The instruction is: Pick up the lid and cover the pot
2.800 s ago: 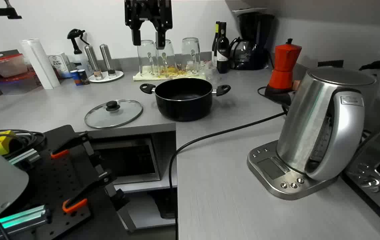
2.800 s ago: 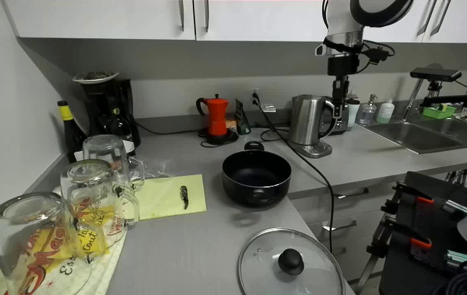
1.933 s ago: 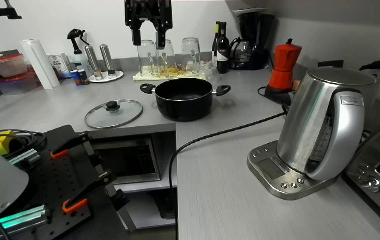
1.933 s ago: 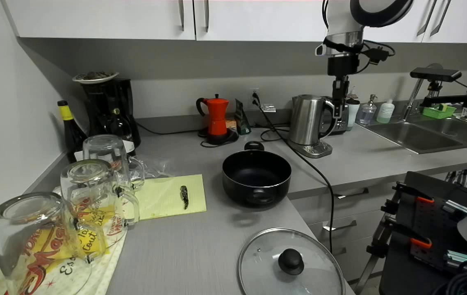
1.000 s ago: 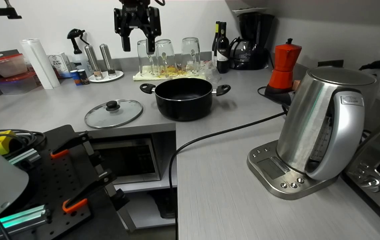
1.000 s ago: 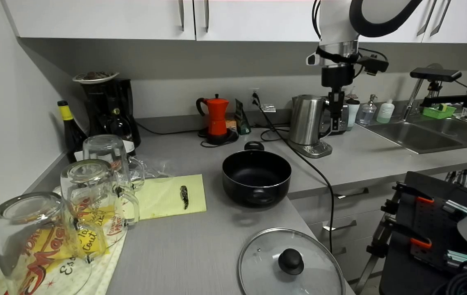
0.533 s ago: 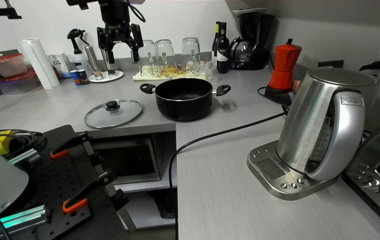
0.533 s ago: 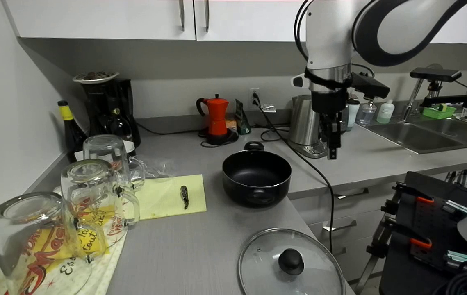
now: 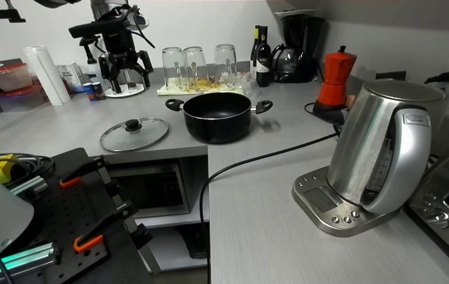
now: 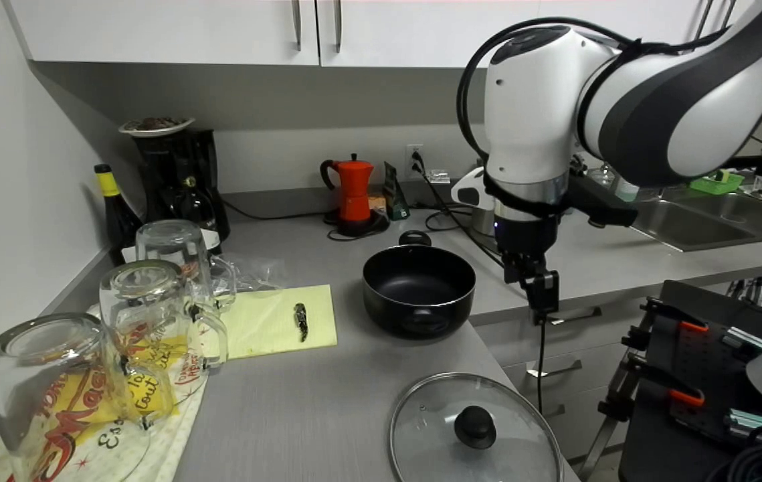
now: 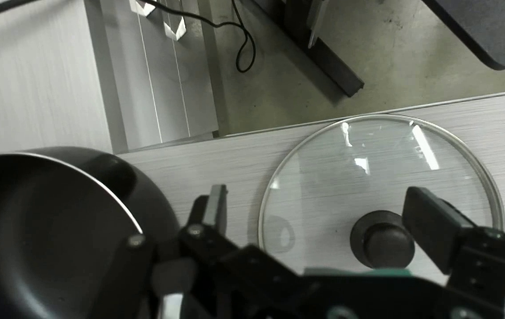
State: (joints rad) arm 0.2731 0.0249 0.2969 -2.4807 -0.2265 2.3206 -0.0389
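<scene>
The lid (image 9: 145,134), clear glass with a metal rim and dark knob, lies flat on the counter; it also shows in an exterior view (image 10: 437,428) and the wrist view (image 11: 319,177). The black pot (image 9: 217,128) stands uncovered beside it, also in an exterior view (image 10: 419,311) and at left in the wrist view (image 11: 57,221). My gripper (image 9: 132,86) is open and empty in the air above the lid, pointing down; it also shows in an exterior view (image 10: 541,311). In the wrist view my fingers (image 11: 319,206) are spread; one overlaps the knob's edge in the picture.
A steel kettle (image 9: 370,150), red moka pot (image 9: 335,79) and black cable (image 9: 263,156) are beyond the pot. Upturned glass mugs (image 10: 146,314) stand on a cloth by the wall. The lid lies close to the counter's front edge (image 9: 169,152).
My gripper was still at first, then came down and moved leftward in an exterior view, toward the lid. It stayed open. The lid and pot have not moved.
</scene>
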